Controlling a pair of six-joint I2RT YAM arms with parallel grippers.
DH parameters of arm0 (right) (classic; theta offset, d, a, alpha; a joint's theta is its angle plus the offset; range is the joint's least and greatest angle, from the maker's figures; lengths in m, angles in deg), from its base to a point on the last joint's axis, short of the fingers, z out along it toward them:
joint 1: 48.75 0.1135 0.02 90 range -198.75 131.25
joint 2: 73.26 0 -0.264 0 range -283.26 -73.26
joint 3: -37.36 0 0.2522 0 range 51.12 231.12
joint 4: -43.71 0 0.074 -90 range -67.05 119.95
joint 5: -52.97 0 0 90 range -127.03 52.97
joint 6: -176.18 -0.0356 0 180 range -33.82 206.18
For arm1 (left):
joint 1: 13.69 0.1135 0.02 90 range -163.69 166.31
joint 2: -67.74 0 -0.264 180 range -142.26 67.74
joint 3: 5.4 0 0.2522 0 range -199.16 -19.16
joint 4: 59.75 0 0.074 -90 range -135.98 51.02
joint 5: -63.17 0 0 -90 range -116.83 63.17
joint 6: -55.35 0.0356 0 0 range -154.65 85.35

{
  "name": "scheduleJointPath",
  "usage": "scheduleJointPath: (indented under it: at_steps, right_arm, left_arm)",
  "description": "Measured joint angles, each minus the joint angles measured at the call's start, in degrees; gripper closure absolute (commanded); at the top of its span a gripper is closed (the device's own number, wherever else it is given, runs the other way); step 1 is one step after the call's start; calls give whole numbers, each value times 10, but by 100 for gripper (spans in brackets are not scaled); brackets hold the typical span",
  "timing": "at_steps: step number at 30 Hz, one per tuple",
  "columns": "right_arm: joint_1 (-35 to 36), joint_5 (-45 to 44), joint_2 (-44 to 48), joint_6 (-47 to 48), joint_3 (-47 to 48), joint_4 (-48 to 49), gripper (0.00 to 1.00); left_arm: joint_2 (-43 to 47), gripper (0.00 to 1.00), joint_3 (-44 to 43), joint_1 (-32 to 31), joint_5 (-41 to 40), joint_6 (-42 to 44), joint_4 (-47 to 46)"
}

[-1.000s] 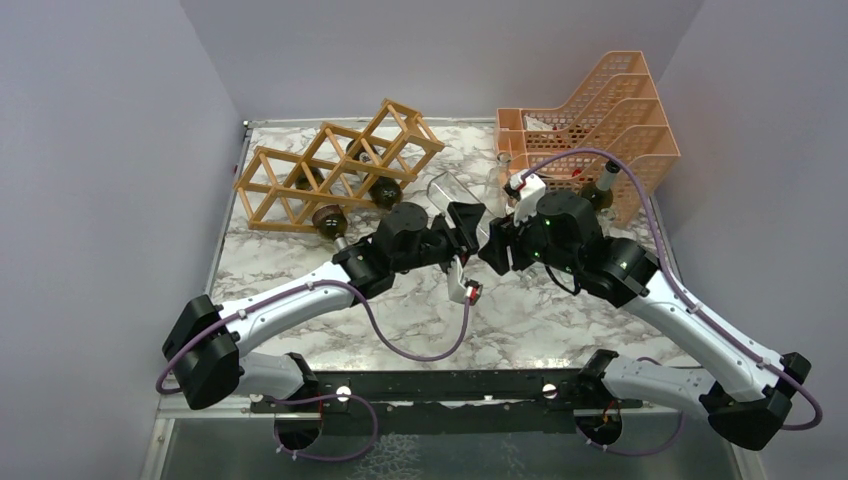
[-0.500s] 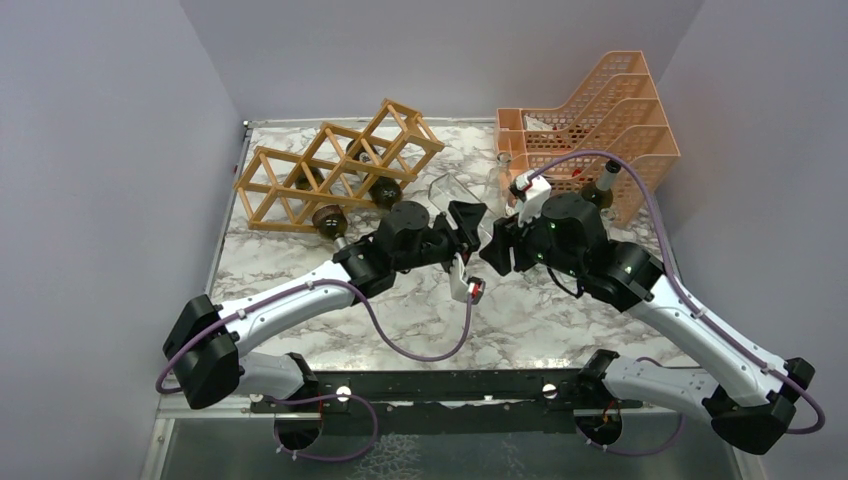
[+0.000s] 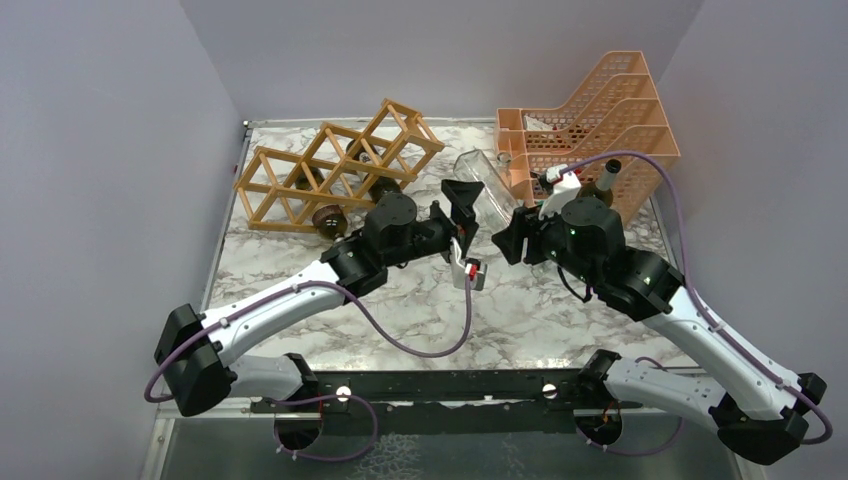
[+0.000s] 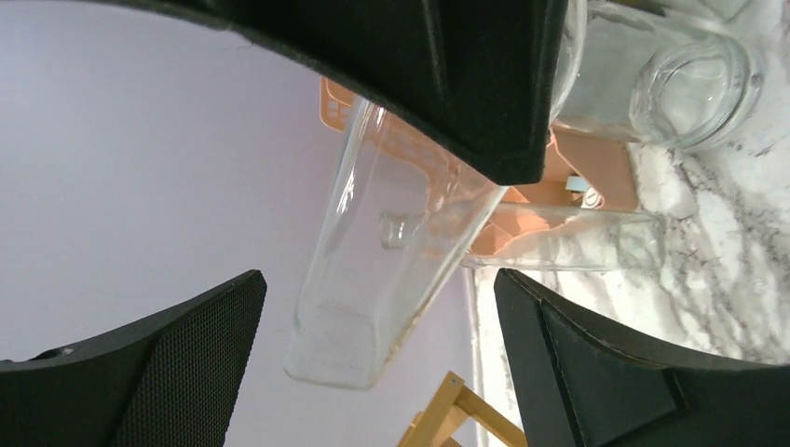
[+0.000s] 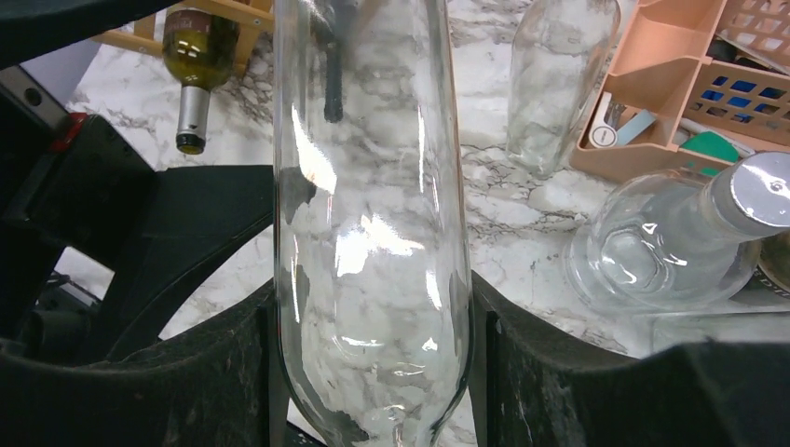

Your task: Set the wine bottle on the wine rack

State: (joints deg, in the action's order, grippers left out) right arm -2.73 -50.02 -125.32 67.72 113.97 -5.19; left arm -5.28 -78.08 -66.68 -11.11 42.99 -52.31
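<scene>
Two arms flanked one clear wine bottle [image 3: 484,188] above a marble table [image 3: 540,322].
The right gripper [image 3: 515,238] was clamped on the bottle's body, holding it tilted in the air, while the left gripper [image 3: 462,206] stood just beside it, jaws wide apart. The wooden wine rack [image 3: 330,165], with dark bottles [image 3: 325,215] in it, sat at the back left, apart from the clear bottle.

The left arm [image 3: 285,297] and the right arm [image 3: 690,322] both stretch forward and angle inward, so their wrists nearly meet at mid-table. The left gripper [image 3: 461,214] has its jaws spread wide and grips nothing. Facing it, the right gripper [image 5: 373,372] is clamped on a clear bottle [image 5: 373,186].
</scene>
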Motion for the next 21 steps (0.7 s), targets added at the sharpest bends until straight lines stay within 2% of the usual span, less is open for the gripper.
scheduleJointPath:
  at_steps: [3,6,13,21]
  right_arm:
    - [0,-5,0,-12,0,4,96]
    - [0,-5,0,-25,-1,9,96]
    - [0,13,-9,-51,-34,44,98]
    - [0,62,-85,-68,-54,94,99]
  left_arm:
    - [27,1,21,0,-7,-49,-10]
    - [63,1,40,0,-43,-137,-28]
    - [153,1,40,0,-203,-350,-63]
    - [211,1,43,1,-316,-457,-78]
